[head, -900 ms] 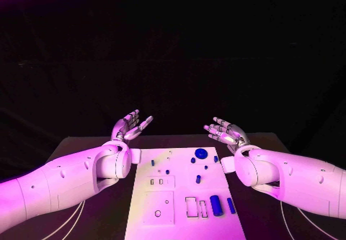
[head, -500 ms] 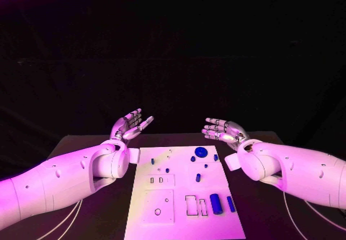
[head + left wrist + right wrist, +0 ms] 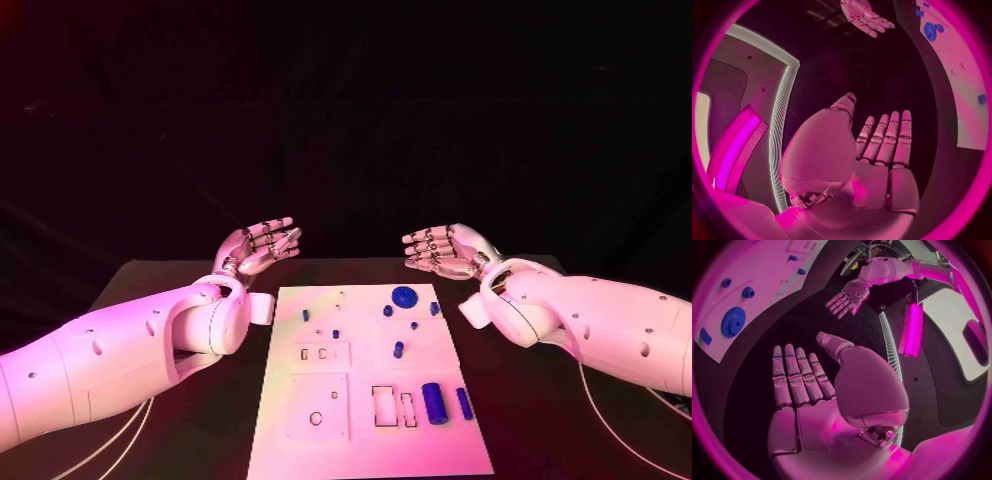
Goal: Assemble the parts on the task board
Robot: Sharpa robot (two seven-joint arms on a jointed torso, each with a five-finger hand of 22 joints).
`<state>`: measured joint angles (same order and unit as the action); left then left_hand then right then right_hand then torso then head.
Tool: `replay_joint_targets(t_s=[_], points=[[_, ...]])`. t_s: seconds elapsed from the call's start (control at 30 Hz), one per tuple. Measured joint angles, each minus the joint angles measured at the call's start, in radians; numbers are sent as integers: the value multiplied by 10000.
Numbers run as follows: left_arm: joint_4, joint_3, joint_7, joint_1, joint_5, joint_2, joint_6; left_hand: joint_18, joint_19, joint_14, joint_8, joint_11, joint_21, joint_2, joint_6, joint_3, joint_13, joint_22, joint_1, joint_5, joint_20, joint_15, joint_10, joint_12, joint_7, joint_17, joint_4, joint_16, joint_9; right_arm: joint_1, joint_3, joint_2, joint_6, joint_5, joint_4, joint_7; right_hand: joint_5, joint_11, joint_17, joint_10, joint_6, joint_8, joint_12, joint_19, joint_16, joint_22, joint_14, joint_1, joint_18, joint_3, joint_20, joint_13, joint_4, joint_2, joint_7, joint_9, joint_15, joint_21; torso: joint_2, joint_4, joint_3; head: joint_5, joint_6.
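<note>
On black table [image 3: 173,285] (dark room behind), white task board [image 3: 361,440], blue parts [image 3: 405,296]

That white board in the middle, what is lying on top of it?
On the white board lie small blue pieces: a round disc, a cylinder and a few pegs. Both hands hover beyond it, covering nothing.

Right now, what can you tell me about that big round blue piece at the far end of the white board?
The round blue disc is the largest round part on the task board, lying flat near its far edge, towards the robot's right side. It looks like smooth plastic, with a raised centre in the right wrist view. Smaller blue parts lie close by, apart from it. Neither the left hand nor the right hand touches it; both hover open beyond the board.
</note>
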<state>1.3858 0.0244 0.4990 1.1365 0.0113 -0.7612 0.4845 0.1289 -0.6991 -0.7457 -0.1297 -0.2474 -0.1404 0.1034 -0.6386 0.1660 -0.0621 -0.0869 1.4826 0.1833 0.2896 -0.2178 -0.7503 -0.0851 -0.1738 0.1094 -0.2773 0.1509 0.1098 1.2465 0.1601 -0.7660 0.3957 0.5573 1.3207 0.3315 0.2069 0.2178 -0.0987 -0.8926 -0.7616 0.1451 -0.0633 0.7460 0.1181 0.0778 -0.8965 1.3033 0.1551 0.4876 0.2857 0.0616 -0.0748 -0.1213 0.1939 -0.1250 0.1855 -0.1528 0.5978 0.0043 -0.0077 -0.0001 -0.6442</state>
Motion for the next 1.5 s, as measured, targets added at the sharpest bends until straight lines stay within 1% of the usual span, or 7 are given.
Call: replay_joint_targets(t_s=[0.17,0.4,0.53,0.63,0.8,1.0,1.5], points=[[329,0,-63,87,180,-215,-202,437,-951,-1312,-558,291,-518,-41,-1709,217,-53,-140,41,0,-36,382,-1519,-276,-268,362,48,585,272,171,-7,-25,-28,1349,-18,-385,0,-153,-70,-666,-744,141,0,641,176,62,-703,50,150,168,-106,2,-78,-50,156,-93,-192,-261,124,58,-8,-64,-14],[1044,-37,-242,159,553,-670,-539,434,-1912,-2513,-845,650,-1143,148,-2360,607,-106,-332,230,0,-363,816,-2695,-380,-478,999,82,1221,352,383,-14,-100,-365,3686,68,-1185,-143,-376,-275,-1377,-1340,289,-15,1518,542,232,-1787,113,150,303,-412,12,-108,-251,324,-158,-525,-761,374,177,-44,-206,-5],[1554,-92,-351,166,760,-910,-709,434,-1963,-2529,-845,666,-1187,225,-2360,649,-94,-346,307,0,-414,832,-2712,-272,-479,1109,125,1226,353,441,-16,-143,-601,5302,205,-1724,-229,-1071,-1708,-3008,-2294,677,-237,3990,2563,1504,-5107,282,153,-103,-1582,123,-231,-557,-127,-363,-1594,-3192,520,254,-68,-304,1],[1879,-147,-412,176,868,-1072,-806,434,-1962,-2493,-845,666,-1187,225,-2359,676,-87,-345,307,0,-414,797,-2711,-272,-477,1117,97,1226,353,471,-17,-154,-735,6385,296,-2103,-152,-1294,-3576,-3515,-2427,614,-50,4047,4751,2725,-5425,146,153,29,-1923,230,-101,-850,-258,-453,-1841,-4872,639,311,-84,-364,11],[2269,-200,-494,181,951,-1295,-930,433,-1962,-2493,-845,665,-1187,225,-2358,676,-88,-345,307,0,-413,797,-2711,-272,-476,1116,97,1226,352,485,-20,-144,-875,7759,435,-2655,-152,-1373,-8337,-3651,-2507,596,-51,5286,9755,6883,-5654,-194,-224,277,-1904,535,315,-1249,-339,-659,-1881,-8509,806,375,-110,-441,36],[2508,-229,-557,217,989,-1414,-1019,431,-1962,-2493,-845,664,-1187,225,-2358,676,-88,-344,307,0,-413,797,-2710,-272,-476,1141,97,1226,351,489,-20,-67,-987,8777,542,-3148,-190,-1335,-11240,-3497,-2506,601,-51,6237,12380,10099,-5673,-266,-565,352,-1831,867,648,-1448,-341,-945,-1857,-10994,968,444,-140,-484,41],[2648,-251,-660,320,1079,-1490,-1128,420,-1997,-2493,-844,663,-1186,224,-2357,675,-88,-343,307,0,-377,797,-2709,-224,-476,1163,97,1225,349,480,-22,241,-1269,9925,489,-3921,-33,-1284,-12095,-3201,-2500,667,-52,6583,13314,11603,-5704,-306,-709,272,-1728,1103,861,-1487,-336,-1285,-1821,-12065,1126,584,-195,-597,17]])
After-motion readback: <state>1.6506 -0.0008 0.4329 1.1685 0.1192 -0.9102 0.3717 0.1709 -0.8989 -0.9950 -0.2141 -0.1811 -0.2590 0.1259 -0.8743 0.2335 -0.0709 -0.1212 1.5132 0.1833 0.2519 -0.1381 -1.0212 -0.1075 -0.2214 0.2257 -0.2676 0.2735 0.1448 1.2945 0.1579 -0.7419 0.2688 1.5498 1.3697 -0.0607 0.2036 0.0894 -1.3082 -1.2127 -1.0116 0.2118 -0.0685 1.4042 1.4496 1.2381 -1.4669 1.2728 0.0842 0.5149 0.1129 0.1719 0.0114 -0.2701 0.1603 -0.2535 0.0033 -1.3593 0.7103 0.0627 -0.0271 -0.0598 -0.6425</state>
